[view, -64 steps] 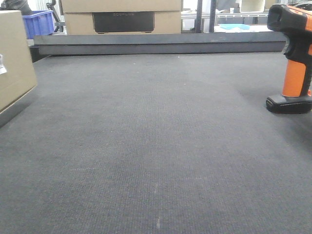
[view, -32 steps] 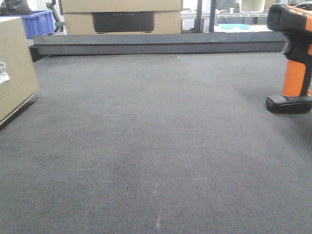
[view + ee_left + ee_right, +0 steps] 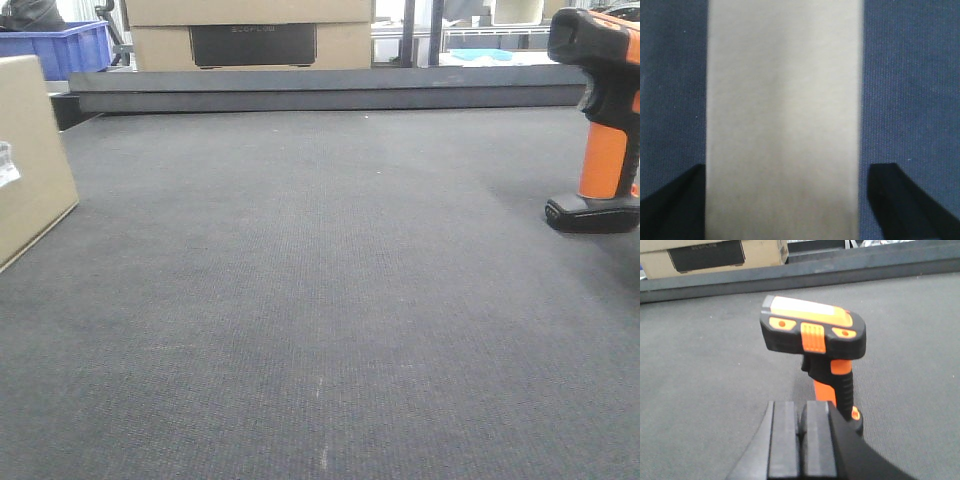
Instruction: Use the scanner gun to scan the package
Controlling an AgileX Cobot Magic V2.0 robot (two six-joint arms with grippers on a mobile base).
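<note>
The package (image 3: 30, 150), a plain tan box with a bit of white label at its left edge, stands on the dark mat at the far left of the front view. From above, the left wrist view shows its narrow tan face (image 3: 782, 120). My left gripper (image 3: 785, 200) is open and straddles it: the left finger (image 3: 675, 205) sits at the box edge, the right finger (image 3: 900, 200) stands a little apart. The scanner gun (image 3: 600, 120) stands upright on its black foot at the far right. My right gripper (image 3: 802, 410) is shut and empty, just short of the scanner gun (image 3: 812, 332).
A bigger cardboard box with a black panel (image 3: 250, 35) sits behind a dark raised ledge (image 3: 320, 90) along the mat's far side. A blue crate (image 3: 70, 45) is at the back left. The dark mat (image 3: 320, 300) stretches between package and scanner.
In the front view the package has sunk lower and shifted slightly, its top edge dropping step by step. The scanner gun has not moved.
</note>
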